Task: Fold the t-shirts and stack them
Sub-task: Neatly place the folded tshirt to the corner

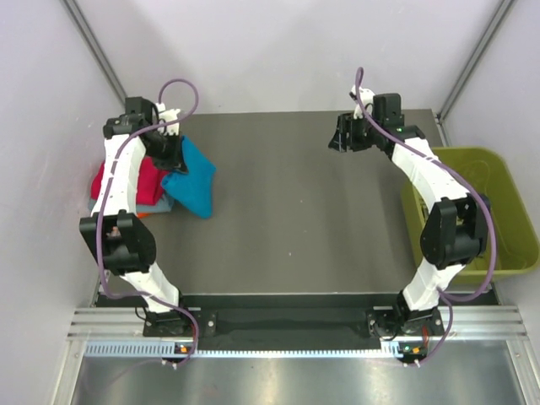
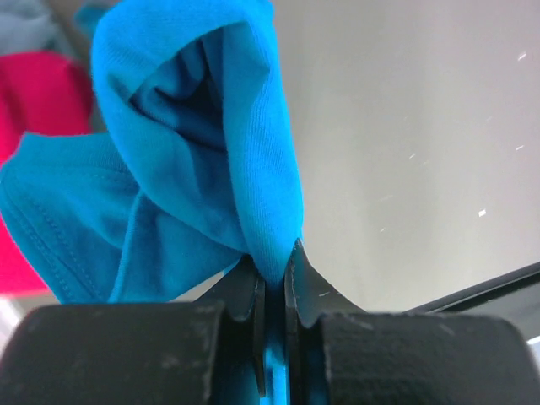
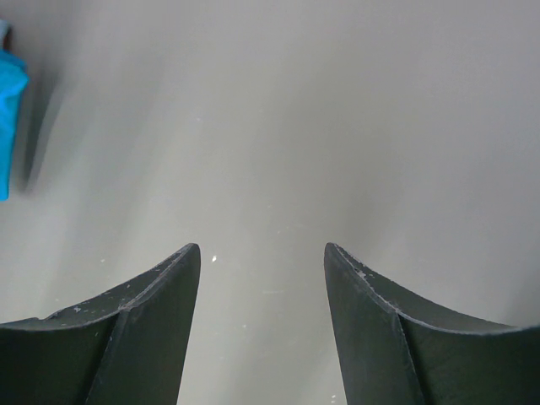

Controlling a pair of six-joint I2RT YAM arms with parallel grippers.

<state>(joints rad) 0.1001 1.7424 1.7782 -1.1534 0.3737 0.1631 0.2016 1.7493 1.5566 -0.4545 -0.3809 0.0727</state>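
the left gripper (image 2: 275,257) pinches a fold of the blue t-shirt (image 1: 192,179) at the far left of the table (image 1: 304,219), just beside the red t-shirt (image 1: 150,180). the right gripper (image 3: 262,253), jaws spread and holding nothing, hangs near the far edge. wide grey table lies between the 2.

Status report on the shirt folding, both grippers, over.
Left gripper shut on teal shirt, bunched against the magenta-red shirt. Right gripper open, empty, over the table. Nothing blocking.
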